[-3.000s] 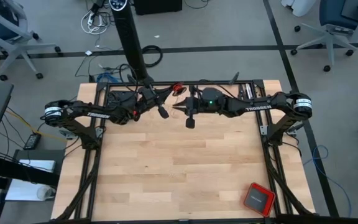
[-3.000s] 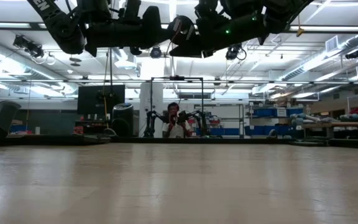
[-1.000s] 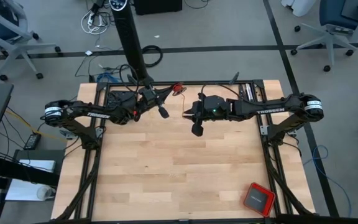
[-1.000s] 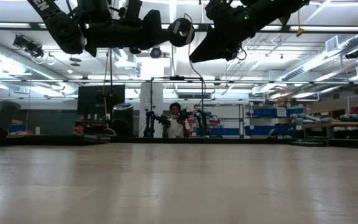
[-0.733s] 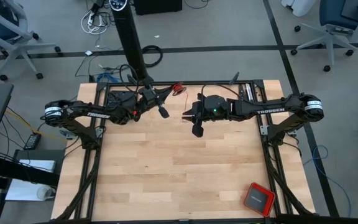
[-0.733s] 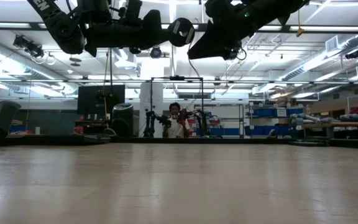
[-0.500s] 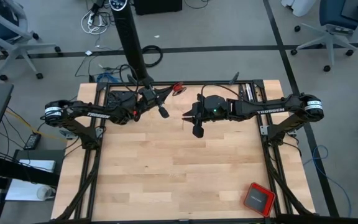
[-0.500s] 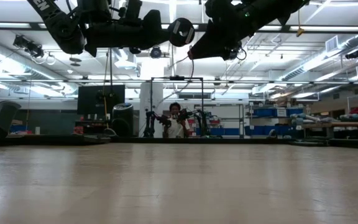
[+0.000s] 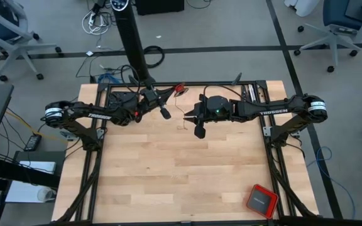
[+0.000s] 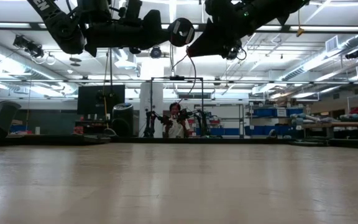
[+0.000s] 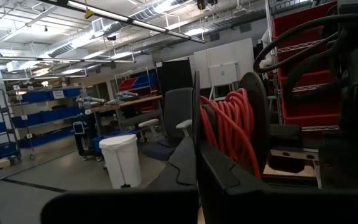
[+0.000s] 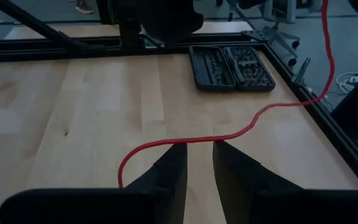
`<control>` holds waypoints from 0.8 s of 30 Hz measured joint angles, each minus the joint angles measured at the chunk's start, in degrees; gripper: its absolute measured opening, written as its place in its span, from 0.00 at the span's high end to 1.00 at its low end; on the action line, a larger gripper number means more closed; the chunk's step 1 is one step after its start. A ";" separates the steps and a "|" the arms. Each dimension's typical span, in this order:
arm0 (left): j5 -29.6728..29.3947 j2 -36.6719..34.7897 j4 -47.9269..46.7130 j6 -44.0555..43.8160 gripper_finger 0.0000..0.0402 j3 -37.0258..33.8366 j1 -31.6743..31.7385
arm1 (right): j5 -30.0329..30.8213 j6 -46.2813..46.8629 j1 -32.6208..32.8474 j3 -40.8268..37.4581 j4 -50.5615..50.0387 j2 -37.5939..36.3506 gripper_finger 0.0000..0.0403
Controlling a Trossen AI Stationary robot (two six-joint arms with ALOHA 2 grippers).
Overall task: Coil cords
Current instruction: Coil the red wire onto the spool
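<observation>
The thin red cord shows as a tight coil (image 9: 180,90) high over the table's far edge, in my left gripper (image 9: 171,100), which is shut on its spool. The left wrist view shows the coil (image 11: 229,127) close up. From it one loose strand (image 12: 241,132) swings down and runs just past the fingertips of my right gripper (image 9: 187,117). That gripper hangs in the air right of the coil, its fingers a narrow gap apart (image 12: 197,163). I cannot tell whether the strand touches them. In the low view the strand (image 10: 194,70) sags in a slack loop. My left gripper pinches the thin rim of the coil's spool between its two fingers. The coil is lifted clear of the table. A loose strand leaves it toward my right gripper.
A black case of tool bits (image 12: 232,68) lies at the table's far left. A red square box (image 9: 261,200) lies at the near right corner. A black frame rail (image 9: 187,84) runs along the far edge. A person (image 10: 174,121) shows far behind the table.
My right gripper, which was close beside the coil three seconds ago, has drawn away toward the table's right and near edges. In the last second it has tipped its fingertips up a little. The slack strand below it has swung from hanging straight into a curved loop.
</observation>
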 joint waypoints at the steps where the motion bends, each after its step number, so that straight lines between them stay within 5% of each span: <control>1: 0.00 0.00 0.00 0.00 1.00 0.00 0.00 | 0.00 -0.04 0.00 0.00 0.20 0.00 0.81; 11: 0.02 0.00 0.00 0.00 1.00 0.00 0.00 | 4.79 -5.84 0.94 0.00 1.89 0.00 0.82; 24: 0.03 -0.01 -0.02 -0.05 1.00 0.00 0.00 | 12.17 -24.85 3.94 0.00 6.50 0.07 0.82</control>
